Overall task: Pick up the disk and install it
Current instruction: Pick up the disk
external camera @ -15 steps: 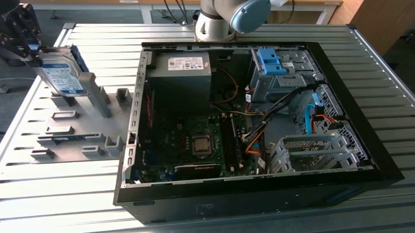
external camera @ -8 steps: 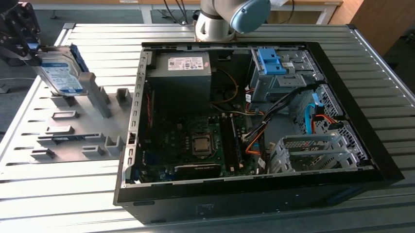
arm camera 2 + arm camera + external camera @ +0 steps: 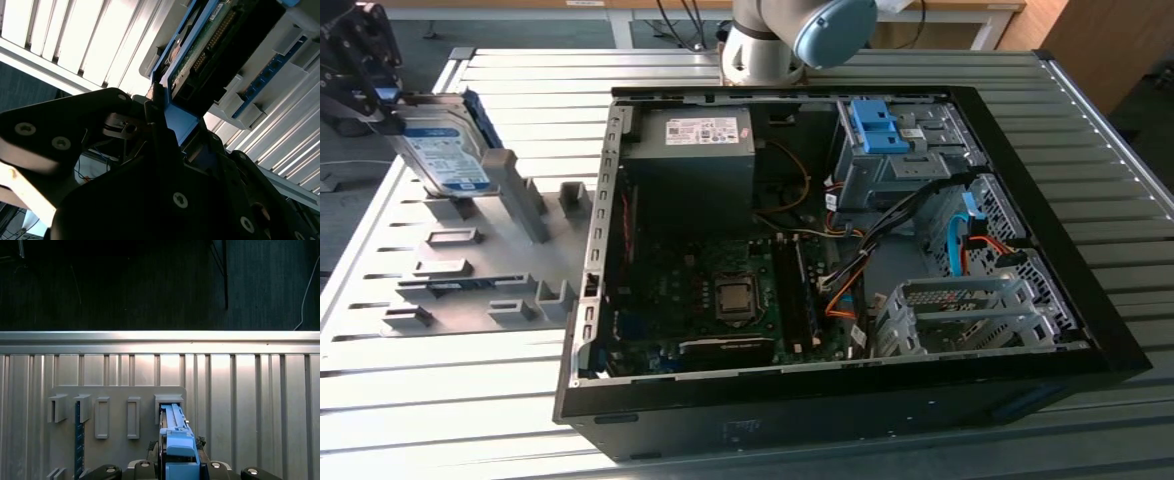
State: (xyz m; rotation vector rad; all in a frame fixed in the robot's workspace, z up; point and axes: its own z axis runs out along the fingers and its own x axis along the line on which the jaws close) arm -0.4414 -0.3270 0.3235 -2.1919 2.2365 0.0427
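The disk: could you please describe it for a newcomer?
At the exterior view's left, beside the open black computer case, lies a grey slotted fixture plate. At its far end the flat silver disk stands on edge in the black claw; unlike the bare grey blocks nearby, it bears a white-and-blue label.

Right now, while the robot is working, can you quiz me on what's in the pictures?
1. True or false: the disk lies inside the open computer case.
2. What is the hand gripping? A) the disk B) an orange cable C) the motherboard
3. Fill in: the rails on the disk's edges are ____.
Key: 1 false, it is outside the case; 2 A; 3 blue.
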